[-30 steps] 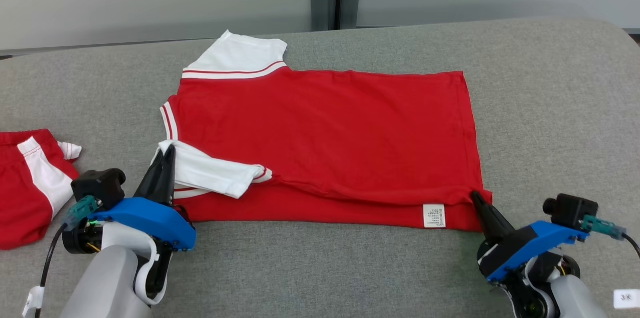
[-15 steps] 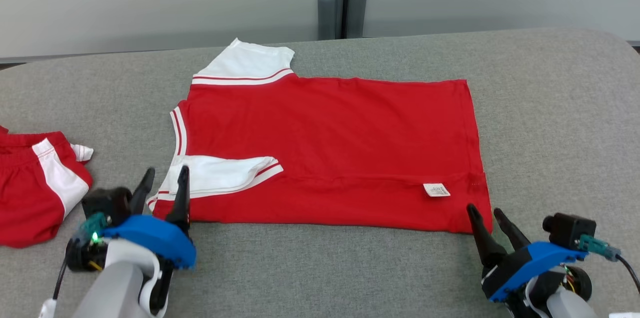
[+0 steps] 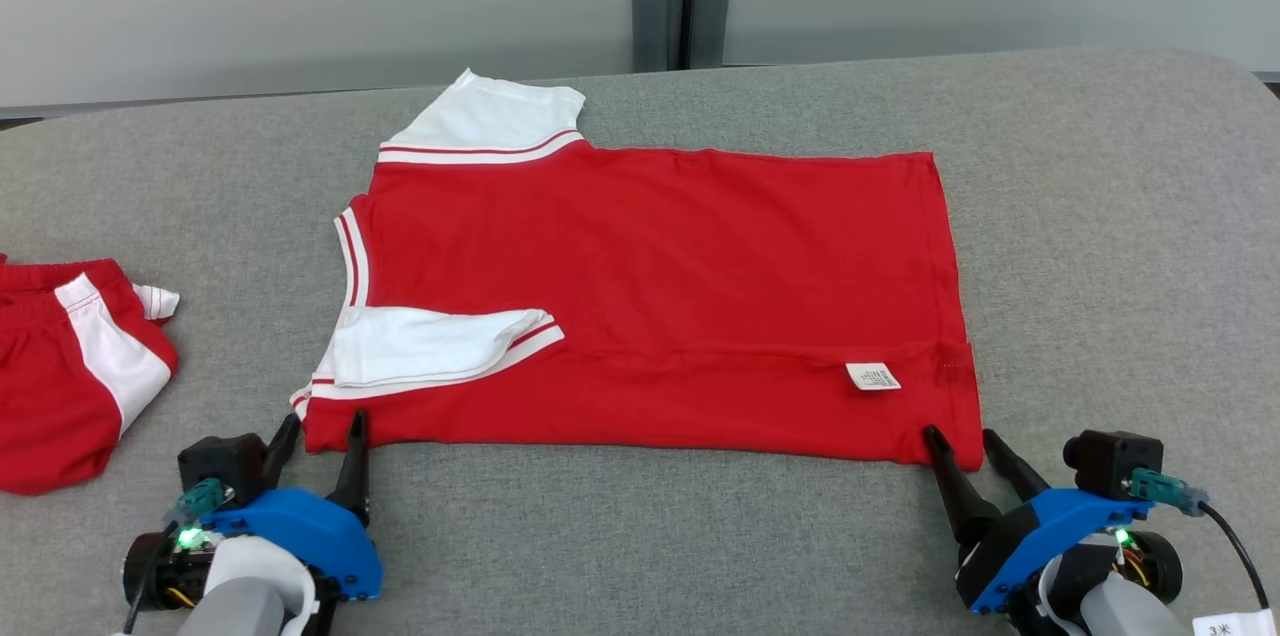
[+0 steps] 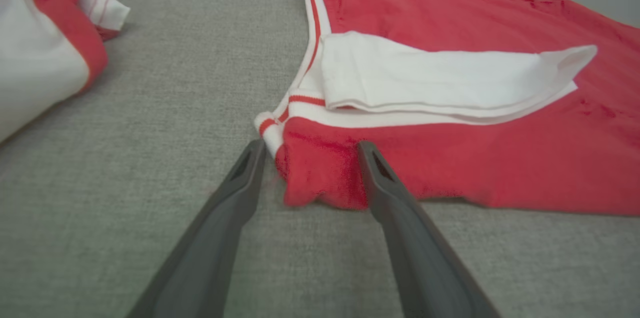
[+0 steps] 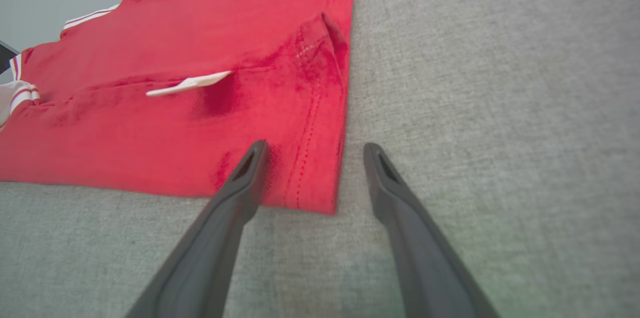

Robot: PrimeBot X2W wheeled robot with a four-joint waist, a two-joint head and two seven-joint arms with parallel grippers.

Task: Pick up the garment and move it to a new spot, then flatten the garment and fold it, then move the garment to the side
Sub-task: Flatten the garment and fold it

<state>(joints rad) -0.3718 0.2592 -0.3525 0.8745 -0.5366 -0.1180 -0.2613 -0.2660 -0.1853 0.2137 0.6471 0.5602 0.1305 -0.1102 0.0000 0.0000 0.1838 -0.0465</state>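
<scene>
Both grippers stood wide open at the near corners of the folded garment

The red garment (image 3: 650, 286) lay flat in the middle of the grey table (image 3: 1100, 216), its near edge folded over with a white sleeve (image 3: 430, 346) on top. The left gripper (image 3: 325, 419) had its fingers spread, the sleeve-end corner lying loose between them, gripped by neither. The right gripper (image 3: 960, 433) was equally spread around the hem corner near the white label (image 3: 872, 376), holding nothing. A second red-and-white garment (image 3: 50, 396) lay well apart at the left edge
</scene>
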